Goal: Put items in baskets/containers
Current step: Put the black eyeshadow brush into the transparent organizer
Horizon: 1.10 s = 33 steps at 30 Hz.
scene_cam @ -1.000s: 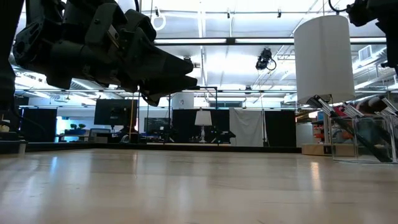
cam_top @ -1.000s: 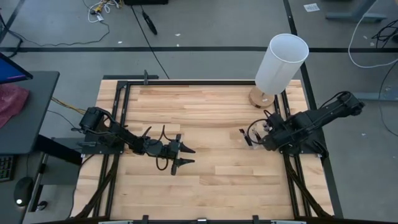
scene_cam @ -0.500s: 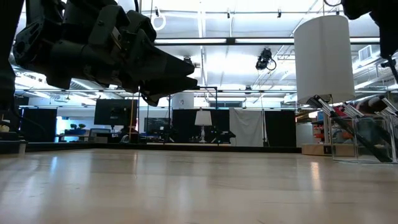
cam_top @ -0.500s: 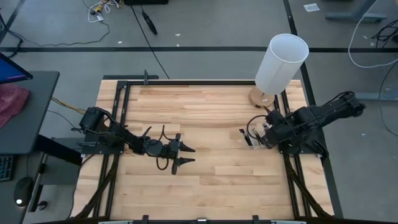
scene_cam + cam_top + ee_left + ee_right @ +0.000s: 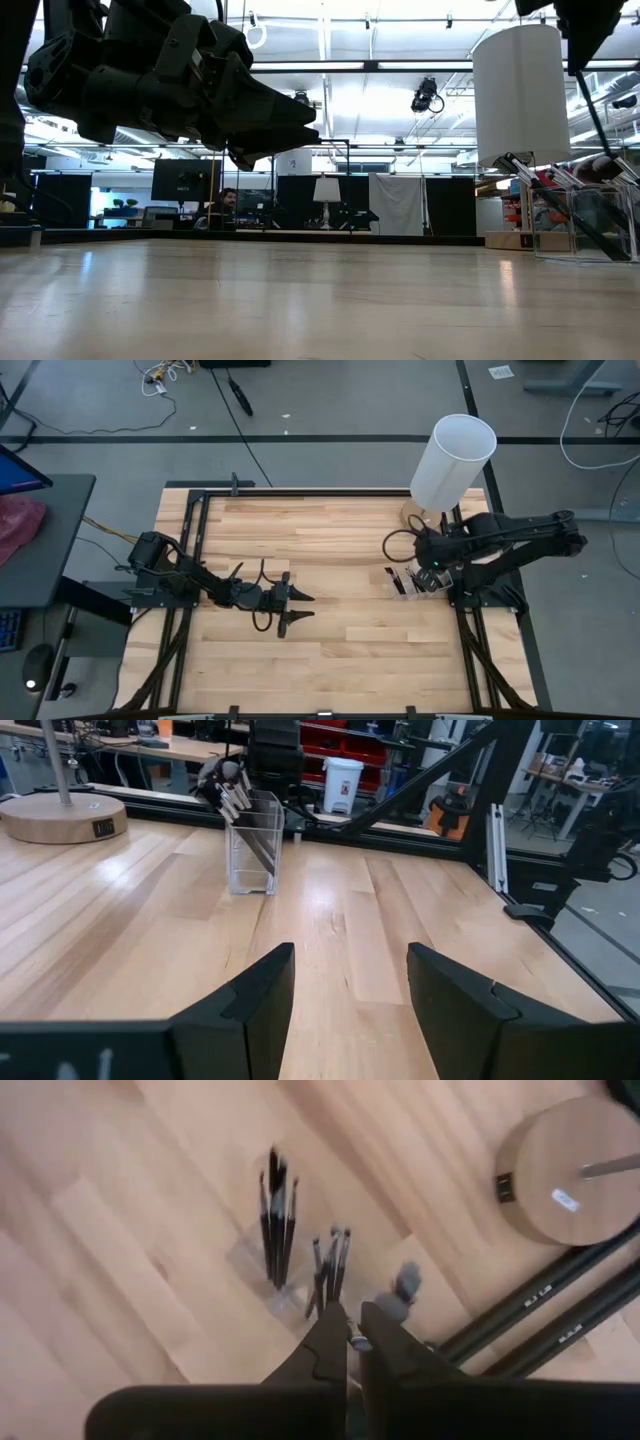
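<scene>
- The right gripper (image 5: 428,563) hangs over the right side of the pale wooden worktop (image 5: 320,550), directly above the small clear plastic holder (image 5: 252,855) that stands near the right edge.
- In the right wrist view its jaws are pressed together on a thin dark brush with a silver ferrule (image 5: 354,1338), which points down toward the holder.
- In the low view that brush (image 5: 598,112) slants down from the gripper at the top right toward the holder (image 5: 585,222).
- More thin dark brushes (image 5: 277,1220) stand in the holder in two bunches, leaning against its walls; the second bunch (image 5: 328,1265) sits just beside the first.
- A tall white cylinder lamp on a round wooden base (image 5: 450,462) stands at the far right corner, just beyond the holder.
- The left gripper (image 5: 290,609) hovers over the left-centre of the worktop, well apart from the holder, its jaws spread and holding nothing, as the left wrist view shows.
- A person (image 5: 228,203) sits in the room far beyond the worktop.
</scene>
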{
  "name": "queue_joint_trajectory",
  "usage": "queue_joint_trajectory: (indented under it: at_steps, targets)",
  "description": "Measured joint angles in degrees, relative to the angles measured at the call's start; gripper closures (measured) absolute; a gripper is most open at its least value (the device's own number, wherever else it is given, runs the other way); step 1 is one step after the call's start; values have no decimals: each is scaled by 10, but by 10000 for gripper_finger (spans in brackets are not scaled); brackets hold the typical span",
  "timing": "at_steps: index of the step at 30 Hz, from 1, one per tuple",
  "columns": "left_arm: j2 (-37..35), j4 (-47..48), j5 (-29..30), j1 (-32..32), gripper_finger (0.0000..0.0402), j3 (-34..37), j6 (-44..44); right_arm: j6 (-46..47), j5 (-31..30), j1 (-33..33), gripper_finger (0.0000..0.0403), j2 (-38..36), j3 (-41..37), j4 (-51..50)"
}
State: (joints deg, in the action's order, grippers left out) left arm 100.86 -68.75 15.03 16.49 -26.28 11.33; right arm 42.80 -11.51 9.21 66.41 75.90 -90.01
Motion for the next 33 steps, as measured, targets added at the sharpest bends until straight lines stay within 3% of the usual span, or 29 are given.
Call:
queue_joint_trajectory:
  at_steps: [6, 17, 23, 26, 30, 33]
  targets:
    - [0, 0, 1, 0, 207, 0, 0, -106, 77, -34, 398, 25, 0, 0]
    - [0, 0, 4, -10, 207, 0, 0, -172, 62, -34, 398, 30, -5, 0]
    - [0, 0, 4, -9, 207, 0, 0, -199, 148, -22, 398, 30, -26, -1]
    - [0, 0, 4, -10, 207, 0, 0, -200, 139, 7, 398, 31, -26, 0]
    - [0, 0, 4, -10, 207, 0, -1, -227, 58, 46, 398, 31, -26, 0]
    - [0, 0, 4, -10, 207, 0, -1, -237, 34, 56, 398, 31, -26, 0]
